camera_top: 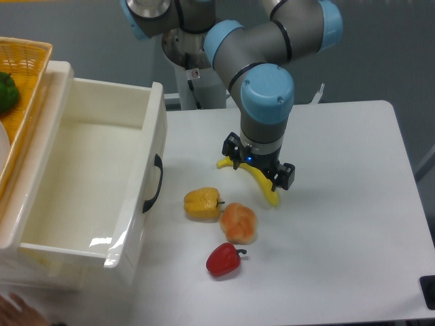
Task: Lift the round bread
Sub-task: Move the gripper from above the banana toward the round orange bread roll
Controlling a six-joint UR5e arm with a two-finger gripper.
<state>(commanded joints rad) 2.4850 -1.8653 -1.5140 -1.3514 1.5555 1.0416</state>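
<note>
Red pepper (pixel 223 260) lies nearest us, bread (pixel 238 222) behind it — forward-left of our gripper (pixel 257 171), whose jaws are open.

The bread (pixel 238 223) lay on the table (pixel 340 204), touching the yellow pepper (pixel 202 204). The red pepper (pixel 223 260) sat just below it. The gripper (pixel 257 168) hung over a banana (pixel 264 182), beside a white bin (pixel 95 183).

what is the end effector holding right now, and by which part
It is holding nothing. The end effector hangs over the banana. The round bread lies untouched on the table.
</note>
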